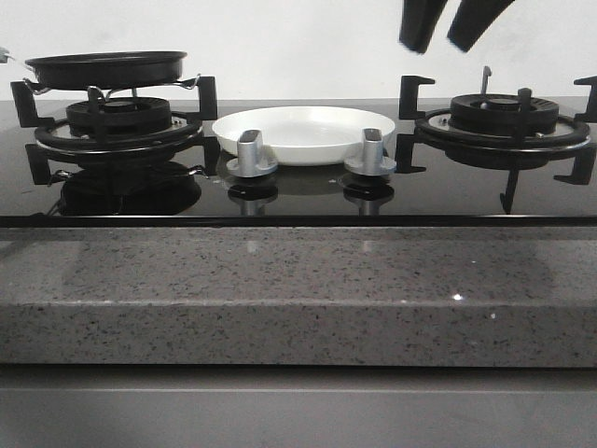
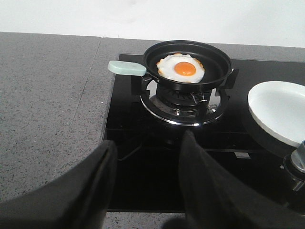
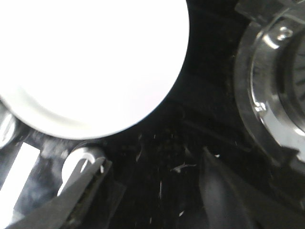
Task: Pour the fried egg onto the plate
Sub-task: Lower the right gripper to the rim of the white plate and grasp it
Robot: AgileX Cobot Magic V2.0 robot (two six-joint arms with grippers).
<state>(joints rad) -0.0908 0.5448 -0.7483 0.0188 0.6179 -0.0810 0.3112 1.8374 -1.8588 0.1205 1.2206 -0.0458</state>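
**Egg in pan on left burner; plate bare at centre; both grippers empty**

Grey speckled stone surface point(image 1: 298, 289) is seen nearest the camera in the front view, with the black glass hob point(image 1: 298, 201) set behind it.

At the left, a black frying pan point(image 1: 107, 67) is seated on the left burner point(image 1: 117, 126). The fried egg point(image 2: 181, 68) is seen in the left wrist view lying flat inside the pan, white ringed with brown, orange yolk upward. A pale green handle point(image 2: 126, 68) projects from the pan's side. The left gripper point(image 2: 147, 179) is seen only in its wrist view, above the hob's near edge and well apart from the pan; its fingers point(image 2: 90, 191) are spread and nothing is held between them.

At the centre, the plate point(image 1: 303, 131) rests on the glass between the two burners, nothing on it. Two grey knobs point(image 1: 252, 154) stand just in front of it.

At the right, the right burner point(image 1: 504, 117) carries no pan. The right gripper point(image 1: 446, 28) hangs above it, near the top of the front view, fingers parted and empty. In the right wrist view the plate's rim and one knob point(image 3: 81, 164) are seen beyond the fingers point(image 3: 219, 195).
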